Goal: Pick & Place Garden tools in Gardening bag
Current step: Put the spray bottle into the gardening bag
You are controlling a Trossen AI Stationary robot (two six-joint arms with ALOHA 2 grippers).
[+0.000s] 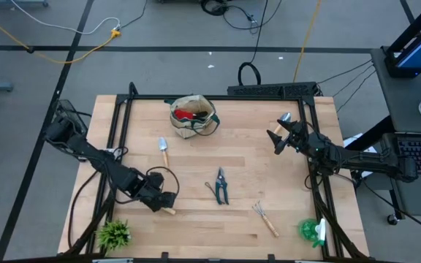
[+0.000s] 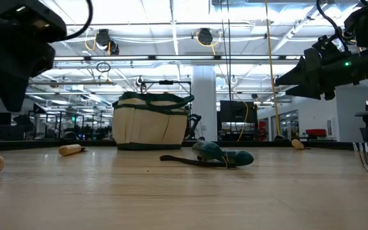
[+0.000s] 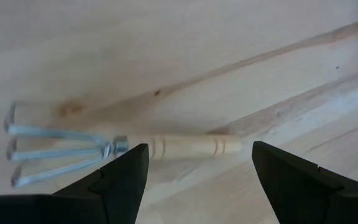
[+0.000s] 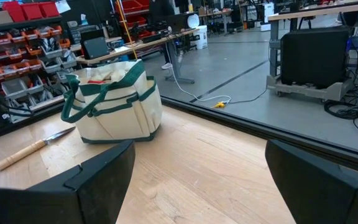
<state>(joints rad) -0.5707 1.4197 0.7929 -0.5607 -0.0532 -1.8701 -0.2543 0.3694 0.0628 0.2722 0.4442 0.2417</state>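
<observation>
- High view: you see the gardening bag (image 1: 193, 117) at about 12 o'clock on the table (image 1: 247, 157), with red gloves (image 1: 188, 114) visible inside it.
- High view: a trowel (image 1: 164, 151) lies at about 10 o'clock from the table centre, just below and left of the bag; the pruning shears (image 1: 220, 185) lie near the centre.
- High view: a hand rake (image 1: 264, 218) lies at about 5 o'clock, and the green spray bottle (image 1: 313, 231) sits at the 4 o'clock corner. The small plant (image 1: 114, 234) occupies the 7 o'clock corner.
- High view: the left gripper (image 1: 165, 203) is at about 8 o'clock, low over a wooden handle. The right gripper (image 1: 278, 136) hovers at about 2 o'clock, over a wooden-handled tool.
- Low view: the bag (image 2: 151, 121) stands upright at the far side. The shears (image 2: 209, 155) lie flat in front of it, and wooden handle ends show at the left.
- Low view: the right gripper (image 2: 286, 80) hangs above the table at the right, with nothing between its fingers.
- Left wrist view: you look down on a second hand rake (image 3: 117, 149) lying flat on the wood. The left gripper (image 3: 201, 163) has its fingers spread wide, above the wooden handle, not pinching it.
- Right wrist view: the right gripper (image 4: 197, 163) has its fingers spread wide and grips nothing. The bag (image 4: 114, 102) stands ahead, with the trowel (image 4: 33, 148) lying just beside it.
</observation>
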